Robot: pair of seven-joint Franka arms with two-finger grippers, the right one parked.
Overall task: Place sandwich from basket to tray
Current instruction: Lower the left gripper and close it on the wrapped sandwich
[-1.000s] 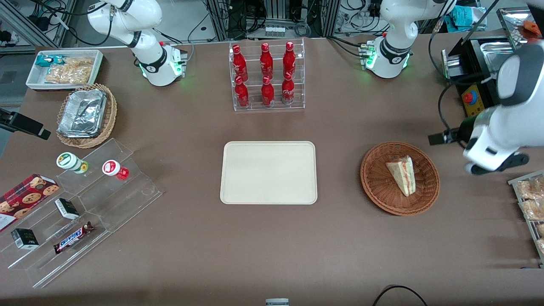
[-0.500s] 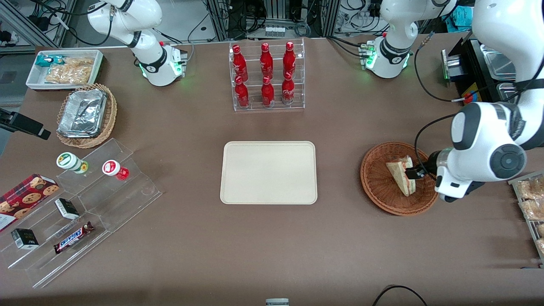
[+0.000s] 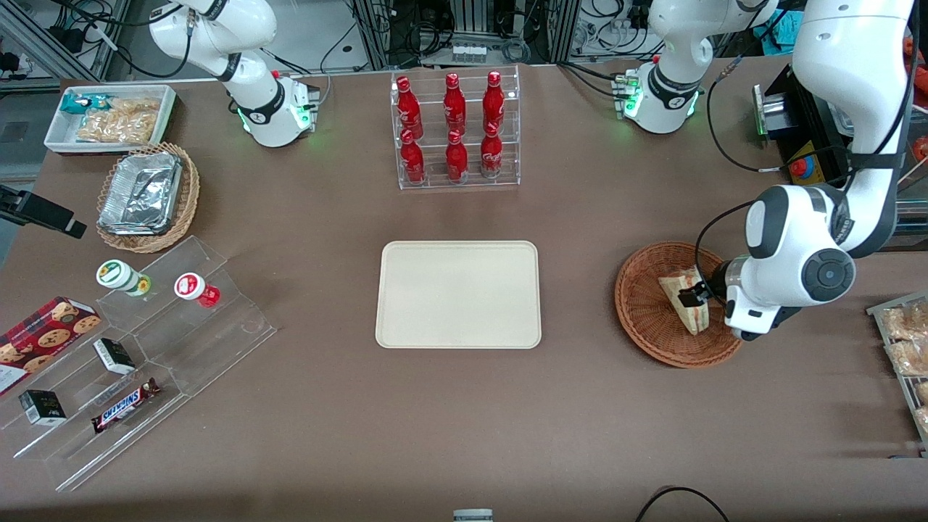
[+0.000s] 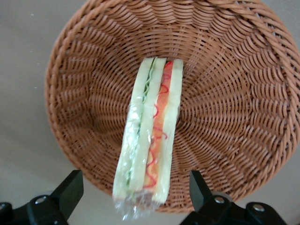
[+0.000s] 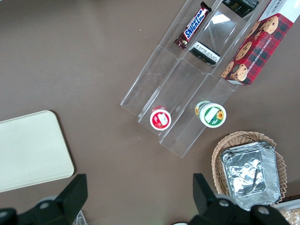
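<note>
The sandwich [image 3: 683, 301], a wrapped pale wedge with red and green filling, lies in the reddish-brown wicker basket [image 3: 644, 312] toward the working arm's end of the table. In the left wrist view the sandwich [image 4: 150, 136] stands on edge in the basket [image 4: 225, 93]. My left gripper [image 3: 700, 293] hangs low over the basket. It is open [image 4: 135, 193], and its two black fingers [image 4: 70, 188] stand wide apart above the sandwich without touching it. The cream-beige tray [image 3: 458, 293] lies bare at the table's middle, apart from the basket.
A clear rack of red bottles [image 3: 455, 130] stands farther from the front camera than the tray. A wire rack of bagged pastries [image 3: 906, 348] sits at the table edge beside the working arm. A tan basket of foil containers [image 3: 145, 196], a white bin [image 3: 109, 116] and a clear snack stand [image 3: 145, 348] lie toward the parked arm's end.
My left arm has swung in from the table's edge over the basket and come down. The open gripper is still above the sandwich. The sandwich has not moved.
</note>
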